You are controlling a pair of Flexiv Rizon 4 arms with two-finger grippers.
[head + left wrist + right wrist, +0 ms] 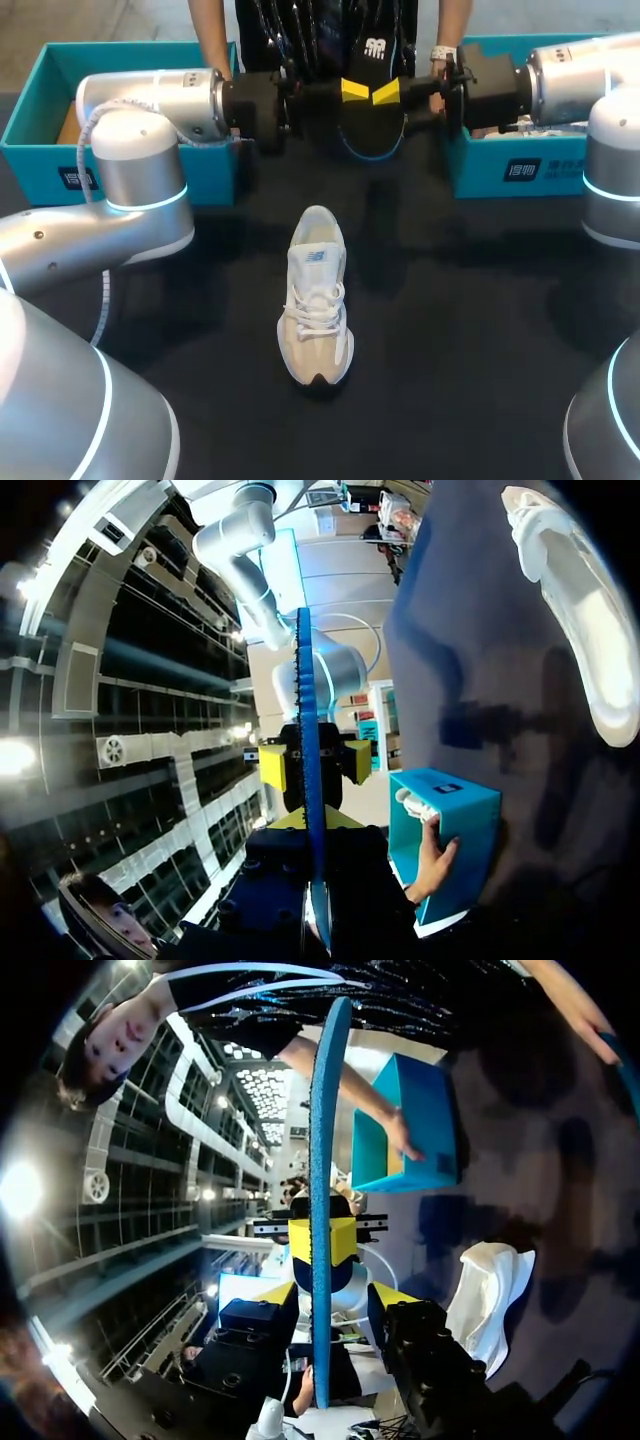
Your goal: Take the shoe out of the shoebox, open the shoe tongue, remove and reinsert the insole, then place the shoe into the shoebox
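One insole (372, 135), left pincer (355, 90) clamping, right pincer (387, 93) spread

The shoe (316, 300) is white and cream, with a beige forefoot and a black toe edge. The insole (372, 100) is black with a white logo and a blue rim. Both shoeboxes (40, 160) (480, 172) are teal with black labels. The table (450, 330) is black. The left gripper (355, 90) and the right gripper (387, 95) have yellow tips.

White-beige shoe (316, 300) upright mid-table, toe toward robot; black insole (372, 128) aloft between teal shoeboxes (45, 172).
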